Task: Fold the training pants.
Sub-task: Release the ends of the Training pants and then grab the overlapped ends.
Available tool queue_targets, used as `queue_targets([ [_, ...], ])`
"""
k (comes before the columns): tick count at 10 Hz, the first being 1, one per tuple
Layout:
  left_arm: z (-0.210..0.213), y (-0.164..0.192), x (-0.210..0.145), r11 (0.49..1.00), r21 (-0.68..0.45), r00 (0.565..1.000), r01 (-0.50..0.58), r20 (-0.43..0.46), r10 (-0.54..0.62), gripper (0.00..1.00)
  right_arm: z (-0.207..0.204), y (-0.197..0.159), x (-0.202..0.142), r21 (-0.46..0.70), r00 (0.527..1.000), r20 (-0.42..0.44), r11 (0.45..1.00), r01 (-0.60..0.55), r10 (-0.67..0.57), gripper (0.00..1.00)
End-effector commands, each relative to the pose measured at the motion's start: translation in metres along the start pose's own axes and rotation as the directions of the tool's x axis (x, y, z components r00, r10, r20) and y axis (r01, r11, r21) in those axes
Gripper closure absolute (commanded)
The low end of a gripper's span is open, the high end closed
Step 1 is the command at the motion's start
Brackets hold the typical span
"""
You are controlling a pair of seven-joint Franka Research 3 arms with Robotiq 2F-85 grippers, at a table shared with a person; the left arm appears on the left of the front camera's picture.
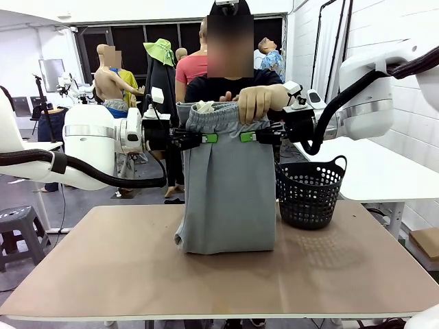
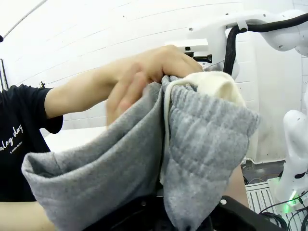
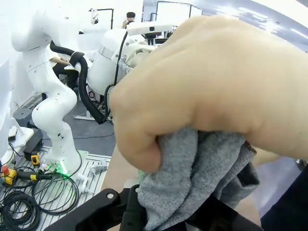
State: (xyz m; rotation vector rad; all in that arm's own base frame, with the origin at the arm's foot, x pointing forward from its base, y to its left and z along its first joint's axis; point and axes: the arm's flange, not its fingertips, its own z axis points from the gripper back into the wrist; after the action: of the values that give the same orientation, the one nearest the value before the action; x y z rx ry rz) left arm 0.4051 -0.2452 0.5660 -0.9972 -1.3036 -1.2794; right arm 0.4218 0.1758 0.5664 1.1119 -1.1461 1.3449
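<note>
Left gripper and right gripper, arms level and facing each other, pinch shut on the waistband of the grey training pants. A person's hand fists its top edge. Front view shows the hem resting on the table; left wrist view shows cream lining inside.

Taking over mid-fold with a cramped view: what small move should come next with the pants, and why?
Probably keep the left tool and right tool where they are until the person's hand lets go, then lower the waistband toward the table. Both are shut on the training pants at the waistband, the hand grips its top edge, and the lower end already rests on the table.
</note>
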Motion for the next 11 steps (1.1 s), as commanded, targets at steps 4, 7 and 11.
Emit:
queue_targets([
  [4, 0.0003, -0.0005, 0.0036, 1.000, 0.013, 1.000, 0.002, 0.005, -0.002, 1.00, -0.0013, 0.0034, 0.0012, -0.009, 1.000, 0.010, 1.000, 0.002, -0.002, 1.00],
  [7, 0.0003, -0.0005, 0.0036, 1.000, 0.013, 1.000, 0.002, 0.005, -0.002, 1.00, -0.0013, 0.0034, 0.0012, -0.009, 1.000, 0.010, 1.000, 0.002, -0.002, 1.00],
  [11, 0.0003, -0.0005, 0.0036, 1.000, 0.013, 1.000, 0.002, 0.005, -0.002, 1.00, -0.0013, 0.0034, 0.0012, -0.009, 1.000, 0.010, 1.000, 0.002, -0.002, 1.00],
])
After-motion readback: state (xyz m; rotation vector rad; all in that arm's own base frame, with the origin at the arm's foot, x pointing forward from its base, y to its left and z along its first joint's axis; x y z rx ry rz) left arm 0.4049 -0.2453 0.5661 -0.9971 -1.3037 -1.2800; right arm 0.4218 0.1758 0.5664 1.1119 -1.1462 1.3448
